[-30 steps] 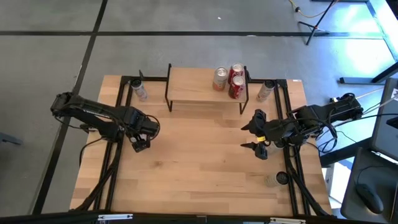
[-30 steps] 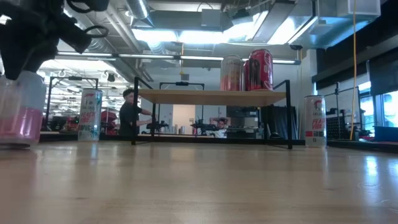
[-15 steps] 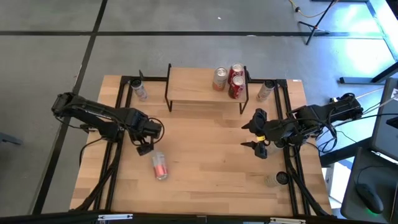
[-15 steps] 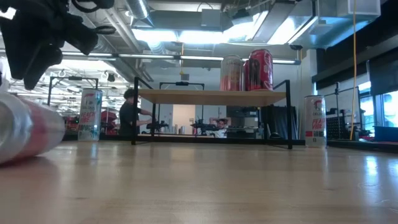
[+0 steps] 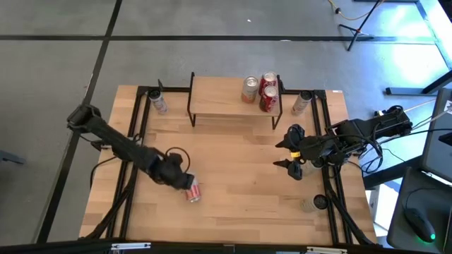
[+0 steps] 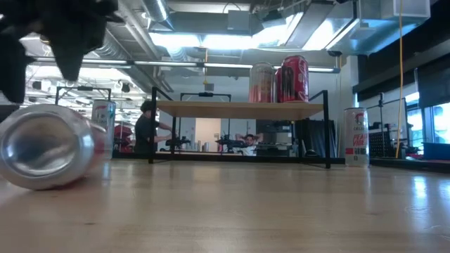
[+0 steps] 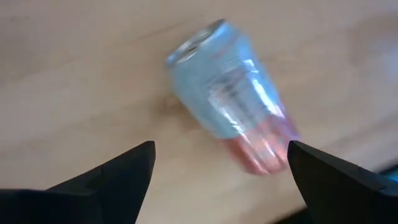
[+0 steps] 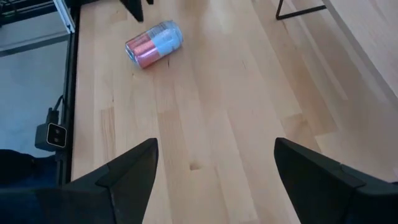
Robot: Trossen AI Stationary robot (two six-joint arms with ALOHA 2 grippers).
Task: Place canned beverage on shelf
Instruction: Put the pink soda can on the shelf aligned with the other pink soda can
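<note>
Wooden tabletop (image 5: 240,169), pale planks, black frame rails down both sides; workshop interior with ceiling lights visible beyond it in the low view, a person (image 6: 147,126) standing far back.

Item 1: left gripper (image 5: 182,181), fingers spread wide, holding nothing. Positioned low over the near-left part of the table, directly above and just beside the fallen can. Left arm stretches diagonally back to its base at the table's left edge.

Item 2: fallen can (image 5: 193,192), silver and pale blue with a red-pink lower band, lying on its side on the bare tabletop, well apart from the shelf. Low view shows its silver end (image 6: 48,146) facing the camera. Left wrist view shows it between the two dark fingers, not touched by either.

Item 3: right gripper (image 5: 289,154), fingers parted, empty, hovering over the right part of the table in front of the shelf's right end.

Item 4: shelf (image 5: 233,97), light wooden top on thin black legs, at the far middle of the table.

Item 5: three cans (image 5: 260,92), upright, clustered on the shelf's right end; two red, one duller.

Item 6: two white cans standing on the tabletop, one (image 5: 159,103) left of the shelf, one (image 5: 302,102) right of it.
</note>
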